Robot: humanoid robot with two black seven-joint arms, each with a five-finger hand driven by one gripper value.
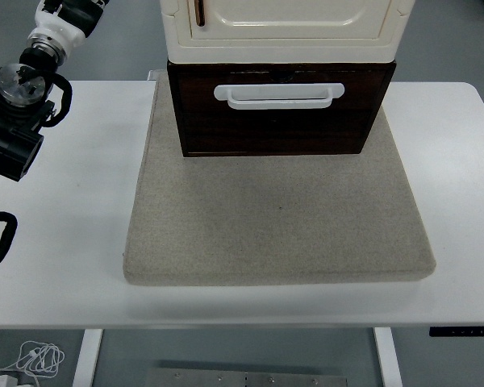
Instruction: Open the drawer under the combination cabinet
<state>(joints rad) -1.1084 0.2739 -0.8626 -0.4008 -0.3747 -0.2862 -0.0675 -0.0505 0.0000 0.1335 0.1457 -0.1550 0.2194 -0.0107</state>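
Drawer [278,121]: dark wood, under cream cabinet [286,28], on grey mat [274,218], tabletop [73,218]. Rigid, probably sliding stiffly; grasp white bar handle [278,94]. Left hand [68,14] top-left, well apart, mostly cropped; finger state indeterminable.

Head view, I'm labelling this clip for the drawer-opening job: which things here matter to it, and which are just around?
Part of the job:
dark drawer
white handle
cream cabinet
left arm, at the left edge, away from the handle

Just around:
grey mat
white table
cables on the floor
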